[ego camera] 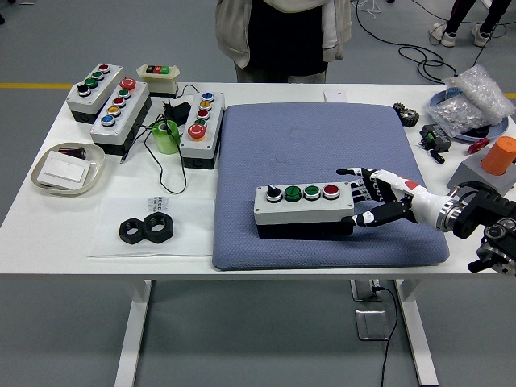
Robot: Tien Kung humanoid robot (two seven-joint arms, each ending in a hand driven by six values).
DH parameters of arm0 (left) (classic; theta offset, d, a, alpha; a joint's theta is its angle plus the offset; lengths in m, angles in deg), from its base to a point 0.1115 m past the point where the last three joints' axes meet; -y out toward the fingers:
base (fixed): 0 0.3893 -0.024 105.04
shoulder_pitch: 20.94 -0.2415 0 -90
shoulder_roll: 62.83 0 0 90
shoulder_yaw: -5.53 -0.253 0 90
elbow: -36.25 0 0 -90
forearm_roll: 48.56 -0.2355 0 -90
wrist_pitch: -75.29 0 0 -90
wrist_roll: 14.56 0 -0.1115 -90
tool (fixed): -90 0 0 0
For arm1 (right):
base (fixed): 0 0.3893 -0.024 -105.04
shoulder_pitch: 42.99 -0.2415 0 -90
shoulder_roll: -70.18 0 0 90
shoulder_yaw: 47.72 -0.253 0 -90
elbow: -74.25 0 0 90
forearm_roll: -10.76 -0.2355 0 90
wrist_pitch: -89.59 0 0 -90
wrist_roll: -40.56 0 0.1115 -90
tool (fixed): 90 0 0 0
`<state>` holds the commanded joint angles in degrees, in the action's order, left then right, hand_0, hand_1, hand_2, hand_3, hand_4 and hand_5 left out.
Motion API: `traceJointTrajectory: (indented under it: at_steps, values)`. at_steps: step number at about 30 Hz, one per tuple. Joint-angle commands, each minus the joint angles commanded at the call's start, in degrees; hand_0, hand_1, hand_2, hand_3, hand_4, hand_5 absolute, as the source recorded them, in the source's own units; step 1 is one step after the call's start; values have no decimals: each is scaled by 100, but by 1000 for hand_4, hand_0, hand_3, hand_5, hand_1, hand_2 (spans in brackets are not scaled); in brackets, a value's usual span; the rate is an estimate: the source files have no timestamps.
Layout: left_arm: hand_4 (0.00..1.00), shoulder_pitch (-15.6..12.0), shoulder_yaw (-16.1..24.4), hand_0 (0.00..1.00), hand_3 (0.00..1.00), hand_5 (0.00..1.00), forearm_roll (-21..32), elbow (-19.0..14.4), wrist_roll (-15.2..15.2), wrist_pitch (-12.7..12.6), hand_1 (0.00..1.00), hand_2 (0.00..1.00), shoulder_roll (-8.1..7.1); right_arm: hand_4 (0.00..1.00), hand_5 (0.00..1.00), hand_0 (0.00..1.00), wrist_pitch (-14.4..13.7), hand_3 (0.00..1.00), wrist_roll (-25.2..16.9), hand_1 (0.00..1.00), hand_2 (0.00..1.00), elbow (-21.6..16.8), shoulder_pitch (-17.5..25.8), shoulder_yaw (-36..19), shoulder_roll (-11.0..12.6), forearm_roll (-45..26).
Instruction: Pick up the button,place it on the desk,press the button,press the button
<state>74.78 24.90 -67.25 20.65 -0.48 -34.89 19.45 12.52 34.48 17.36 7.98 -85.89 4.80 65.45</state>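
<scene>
Item: button box [305, 211], grey, 4 buttons on top. Loc: lower centre of frame, on blue mat [322, 145]. Long axis left-right; buttons face up.
Right hand [372, 201]: at box's right end, fingers spread about it, thumb at its near corner; firm grip unclear.
Step, prob.: placing done/releasing. Next: free hand, fingertip down on one button.

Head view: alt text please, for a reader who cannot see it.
The right robot hand, fingers spread, rests against the right end of a grey four-button box on a blue mat. Three more button boxes sit far left; a person stands behind the table.
</scene>
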Motion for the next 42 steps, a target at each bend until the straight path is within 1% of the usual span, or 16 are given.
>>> traceJointTrajectory:
  at_steps: [3,4,9,10,15,17,24,27,28,31,33,34,36,39,40,42]
  values:
    - [542,1,6,745,773,998,-14,0,5,0,783,854,-1,723,2,936,-134,998,-38,822,835,26,-5,-38,-8,58]
    - [542,2,8,746,773,998,-20,1,7,1,783,853,-1,761,2,998,-147,998,-44,893,934,29,-5,-47,-9,63]
    - [542,-2,6,746,773,998,-11,4,1,2,783,853,-3,761,2,998,-98,998,-36,893,934,-20,12,-88,9,183]
    - [542,0,3,746,772,998,-7,4,0,2,783,854,-5,782,2,998,-75,998,-28,922,968,-27,11,-88,12,208]
    - [542,5,1,746,772,998,-3,7,-4,3,783,854,-8,782,2,998,-54,998,17,922,968,-122,26,-191,49,304]
    - [542,5,0,746,773,998,1,8,-6,2,783,853,-8,797,2,998,-66,998,23,945,998,-155,33,-227,62,320]
    - [542,-1,21,744,773,998,-31,14,2,6,783,852,-9,810,2,998,-41,998,121,955,998,-641,96,-614,226,490]
    - [542,-11,31,744,773,998,-54,16,7,7,783,852,-10,810,2,998,-394,998,218,955,998,-1087,197,-705,354,560]
    - [542,-13,34,745,773,998,-58,17,8,7,783,853,-10,646,2,930,-489,998,260,740,765,-1175,214,-713,374,601]
    - [542,-24,46,745,773,998,-81,17,14,9,783,853,-13,646,2,930,-1185,998,637,740,765,-1677,289,-723,493,1261]
    - [542,-28,51,745,773,998,-89,18,16,12,783,853,-16,646,2,930,-1584,998,825,740,765,-1875,304,-690,554,1744]
    - [542,-32,60,744,772,998,-110,18,23,13,783,852,-18,649,2,415,-1796,819,963,229,315,-2012,321,-648,601,2005]
    - [542,-36,69,744,772,998,-122,19,27,14,783,852,-19,649,2,415,-2030,819,1089,229,315,-2147,336,-590,639,2465]
    - [542,-43,85,744,772,998,-152,20,36,17,783,852,-20,649,2,415,-2021,819,1176,229,315,-2313,377,-505,690,2969]
    - [542,-46,88,746,773,998,-157,20,38,17,783,853,-20,550,2,180,-1956,721,1204,13,153,-2372,397,-481,711,3107]
    - [542,-51,90,746,773,998,-160,20,38,18,783,853,-21,550,2,180,-1863,721,1237,13,153,-2440,422,-456,736,3258]
